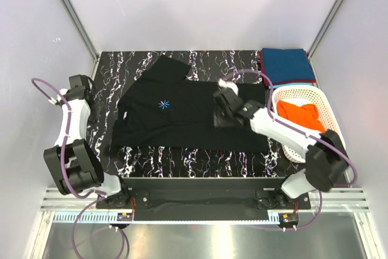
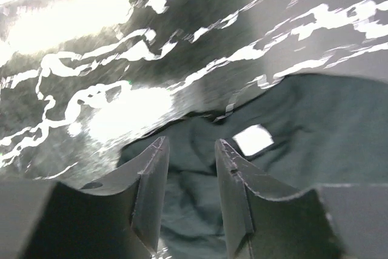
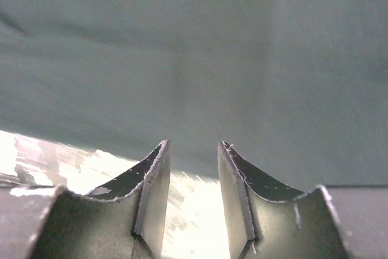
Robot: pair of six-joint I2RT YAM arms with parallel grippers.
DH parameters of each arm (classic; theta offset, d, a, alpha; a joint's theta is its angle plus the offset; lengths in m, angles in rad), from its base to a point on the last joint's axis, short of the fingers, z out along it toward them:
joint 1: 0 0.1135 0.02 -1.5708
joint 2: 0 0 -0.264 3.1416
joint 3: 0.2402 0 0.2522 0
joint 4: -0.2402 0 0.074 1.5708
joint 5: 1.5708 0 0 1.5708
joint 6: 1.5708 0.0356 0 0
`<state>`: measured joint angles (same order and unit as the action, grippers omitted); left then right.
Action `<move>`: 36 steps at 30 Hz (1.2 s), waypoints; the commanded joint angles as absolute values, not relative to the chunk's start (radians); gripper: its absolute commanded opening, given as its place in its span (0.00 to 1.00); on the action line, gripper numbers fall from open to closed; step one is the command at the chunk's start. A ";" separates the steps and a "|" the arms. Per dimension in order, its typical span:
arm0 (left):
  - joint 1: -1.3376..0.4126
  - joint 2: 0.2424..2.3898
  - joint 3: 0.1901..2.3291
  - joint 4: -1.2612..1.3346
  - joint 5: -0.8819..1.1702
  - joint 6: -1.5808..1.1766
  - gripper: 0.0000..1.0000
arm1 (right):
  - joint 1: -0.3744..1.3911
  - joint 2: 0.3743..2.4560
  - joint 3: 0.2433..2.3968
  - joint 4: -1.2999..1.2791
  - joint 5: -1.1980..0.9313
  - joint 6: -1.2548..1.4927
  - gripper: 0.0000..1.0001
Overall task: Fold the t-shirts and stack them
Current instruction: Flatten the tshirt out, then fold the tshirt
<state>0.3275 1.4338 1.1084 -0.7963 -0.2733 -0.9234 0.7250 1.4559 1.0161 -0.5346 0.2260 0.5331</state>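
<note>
Black t-shirt [image 1: 182, 119] lies spread across the middle of the desk [image 1: 118, 68], lengthwise from left edge toward right, a small blue star print [image 1: 163, 104] facing up and one sleeve pointing at the far edge. Teal-blue t-shirt [image 1: 288, 65] sits folded on top of the dark red t-shirt [image 1: 261, 63] at the far right corner, so two look done. Orange t-shirt [image 1: 300, 116] is bunched in the white basket [image 1: 300, 92] at the right edge, not yet handled. Step in hand, by my reading: the fold of the black one, at an early stage, since the cloth is mostly flat. Left fingers [image 2: 151, 174] hang low at the shirt's left end, moderately apart with nothing between them; a white label [image 2: 253, 139] shows just ahead, which suggests the collar end. Right fingers [image 3: 151, 180] are also partly apart and empty, low over the middle of the cloth toward its right half, fabric under the tips and filling the view ahead. Next move likely calls for each pair to pinch one layer of edge cleanly, then carry it over together so the fold lands straight. Risk: thin fabric on a slick top may slide or bunch rather than lift.
</note>
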 commanded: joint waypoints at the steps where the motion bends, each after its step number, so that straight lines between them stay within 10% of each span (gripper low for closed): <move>1: 0.331 1.407 1.150 -0.785 -0.310 -0.930 0.42 | 0.771 1.570 1.236 -0.398 0.232 0.414 0.44; 12: 0.425 1.486 1.011 -0.356 0.322 -0.761 0.39 | 1.003 2.202 1.981 -0.340 0.423 0.322 0.45; 36: 0.479 1.684 0.963 -0.468 0.204 -0.762 0.19 | 1.124 2.729 2.473 -0.382 0.442 0.149 0.45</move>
<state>0.4732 1.6718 0.9401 -0.4519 0.2356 -0.7807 1.1130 2.7094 2.4256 -0.3878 0.3691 0.1799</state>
